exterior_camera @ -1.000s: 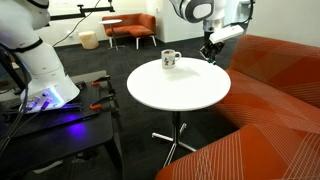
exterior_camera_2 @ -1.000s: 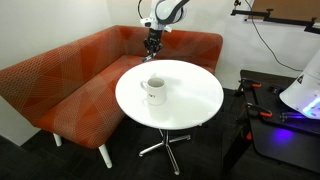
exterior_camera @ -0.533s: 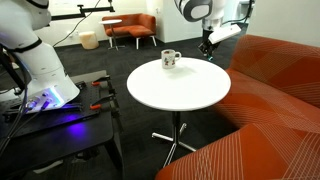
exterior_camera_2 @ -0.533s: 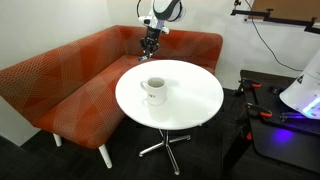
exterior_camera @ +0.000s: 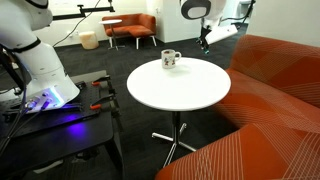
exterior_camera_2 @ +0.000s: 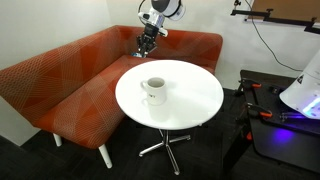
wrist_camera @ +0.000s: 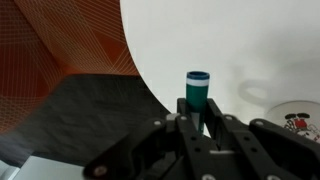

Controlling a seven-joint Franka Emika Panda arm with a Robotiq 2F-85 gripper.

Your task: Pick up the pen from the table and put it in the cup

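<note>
In the wrist view my gripper [wrist_camera: 197,112] is shut on the pen [wrist_camera: 197,90], a short teal stick that stands up between the fingers. Below it lies the round white table [wrist_camera: 240,50], and the cup's rim [wrist_camera: 300,117] shows at the right edge. In both exterior views the gripper [exterior_camera: 206,44] [exterior_camera_2: 142,50] hangs above the far edge of the table [exterior_camera: 180,88] [exterior_camera_2: 185,100], by the sofa. The white cup [exterior_camera: 169,60] [exterior_camera_2: 153,90] stands upright on the table, apart from the gripper. The pen shows as a small teal bit at the fingertips in those views.
An orange sofa [exterior_camera_2: 70,75] [exterior_camera: 275,90] wraps round the table's far side. A dark workbench [exterior_camera: 60,120] [exterior_camera_2: 280,120] with the base of my white arm [exterior_camera: 35,50] and tools stands beside the table. Orange armchairs [exterior_camera: 130,28] stand far back.
My gripper has risen and moved a little off the table's edge toward the sofa, with the pen held in it. The cup has not moved.
</note>
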